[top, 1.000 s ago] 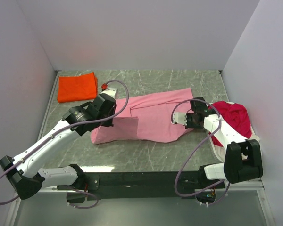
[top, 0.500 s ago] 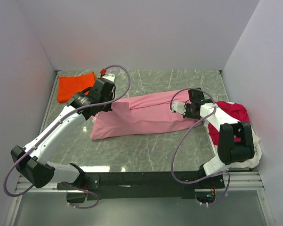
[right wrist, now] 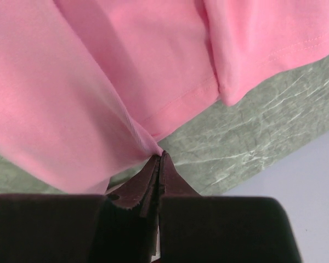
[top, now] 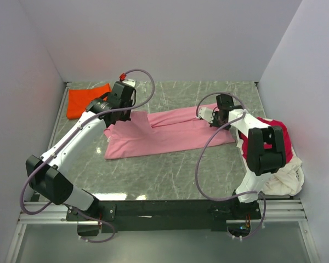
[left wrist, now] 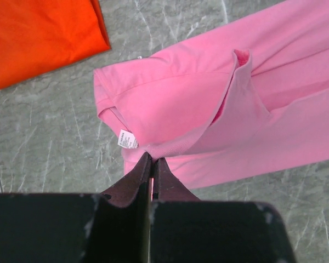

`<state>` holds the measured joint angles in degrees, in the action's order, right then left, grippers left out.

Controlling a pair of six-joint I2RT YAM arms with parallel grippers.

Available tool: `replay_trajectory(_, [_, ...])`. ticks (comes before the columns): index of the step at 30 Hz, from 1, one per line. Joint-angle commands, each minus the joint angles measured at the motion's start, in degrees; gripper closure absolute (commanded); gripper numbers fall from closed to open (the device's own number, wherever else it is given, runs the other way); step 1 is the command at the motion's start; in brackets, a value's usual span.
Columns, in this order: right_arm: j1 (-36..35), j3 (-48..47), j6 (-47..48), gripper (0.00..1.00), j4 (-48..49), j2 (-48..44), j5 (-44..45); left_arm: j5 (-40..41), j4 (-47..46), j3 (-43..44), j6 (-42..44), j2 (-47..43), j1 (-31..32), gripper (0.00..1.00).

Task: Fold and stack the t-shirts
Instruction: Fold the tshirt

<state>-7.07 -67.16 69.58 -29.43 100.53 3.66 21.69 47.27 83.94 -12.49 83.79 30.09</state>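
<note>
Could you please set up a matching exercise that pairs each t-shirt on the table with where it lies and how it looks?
Things:
1. pink t-shirt
2. orange t-shirt
3. crimson t-shirt
4. cream t-shirt

Places and states:
A. folded flat in the far left corner
B. crumpled in the near right corner
C. stretched in a long band across the middle
D. bunched at the right side, midway back

Pairs: 1-C, 2-A, 3-D, 4-B

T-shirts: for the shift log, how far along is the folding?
Done: the orange-red tee lies folded far left. In hand: left gripper and right gripper pinch the pink tee, partly folded lengthwise. Left: finishing it, stacking, and the crimson tee and cream tee heaped right.
</note>
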Motion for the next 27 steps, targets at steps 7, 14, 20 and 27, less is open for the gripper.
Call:
replay_trajectory(7, [0.9, -4.6, -2.3, 1.00, 0.3, 2.6, 1.2, -0.6, -3.3, 3.8, 1.8, 1.9, -1.5, 1.00])
replay_trajectory(14, [0.9, -5.3, -2.6, 1.00, 0.3, 3.5, 1.1, -1.0, -3.1, 3.9, 1.7, 2.4, -1.9, 1.00])
replay_trajectory(20, [0.9, -6.3, -3.0, 1.00, -0.3, 4.7, 1.8, -1.6, -3.4, 4.3, 1.6, 3.1, -1.9, 1.00])
replay_trajectory(27, [1.0, -7.0, -3.9, 0.99, 0.2, 5.5, 2.3, -2.1, -3.7, 6.0, 1.9, 5.3, -2.0, 1.00])
